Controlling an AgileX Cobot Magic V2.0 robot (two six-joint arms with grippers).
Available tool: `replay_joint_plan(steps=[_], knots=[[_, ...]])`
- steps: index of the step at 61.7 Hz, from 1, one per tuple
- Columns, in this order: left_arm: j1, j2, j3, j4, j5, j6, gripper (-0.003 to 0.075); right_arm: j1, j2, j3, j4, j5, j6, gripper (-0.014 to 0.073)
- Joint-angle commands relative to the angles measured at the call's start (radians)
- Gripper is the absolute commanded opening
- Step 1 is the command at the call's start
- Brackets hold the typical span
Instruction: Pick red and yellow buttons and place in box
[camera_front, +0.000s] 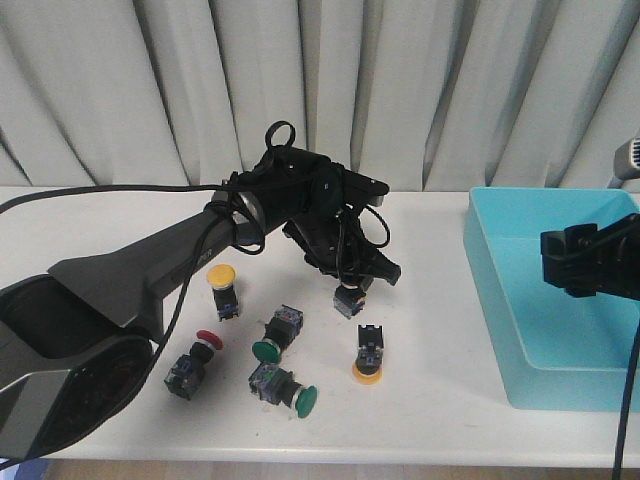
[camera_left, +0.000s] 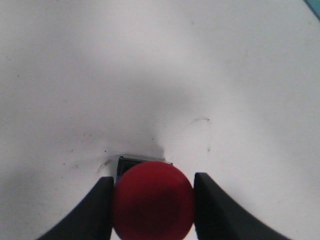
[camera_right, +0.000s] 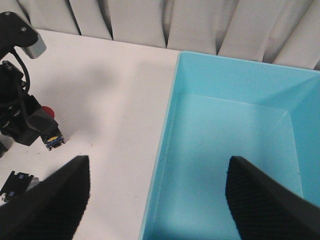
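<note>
**Left gripper pinches a red button on the table; box stands empty to the right**

The white table (camera_front: 440, 400) carries everything. On its right side sits the light-blue box (camera_front: 500, 330), with nothing visible inside it in the right wrist view. The left arm (camera_front: 150, 270) reaches forward across the table to its middle, and the left gripper (camera_front: 352, 285) points down there. Its fingers (camera_left: 90, 215) press against both sides of a red button (camera_left: 152, 200), whose blocky body touches the tabletop, well apart from the box. The right gripper (camera_right: 155, 200) hovers over the box's near-left wall with its fingers spread wide and nothing between them.

Nearer the front edge lie the loose switches: a yellow button (camera_front: 222, 285) standing cap-up, a second red button (camera_front: 195, 358) on its side, another yellow button (camera_front: 368, 358) cap-down, and two green buttons (camera_front: 275, 340), (camera_front: 290, 392) between them.
</note>
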Motion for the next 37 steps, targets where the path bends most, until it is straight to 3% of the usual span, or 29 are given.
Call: replay_joint_plan(steps=[1, 20, 37], knots=[[-0.003, -0.069, -0.032, -0.012, -0.023, 0.006, -0.0008, 0.000, -0.011, -0.033, -0.002, -0.052, -0.004, 0.0538], [-0.003, -0.226, -0.033, -0.057, 0.001, 0.003, -0.0007, 0.015, 0.000, -0.033, 0.000, -0.146, -0.063, 0.0538], [-0.003, -0.447, -0.033, -0.137, -0.025, 0.004, -0.0006, 0.228, 0.118, -0.033, -0.003, -0.319, -0.428, 0.0538]])
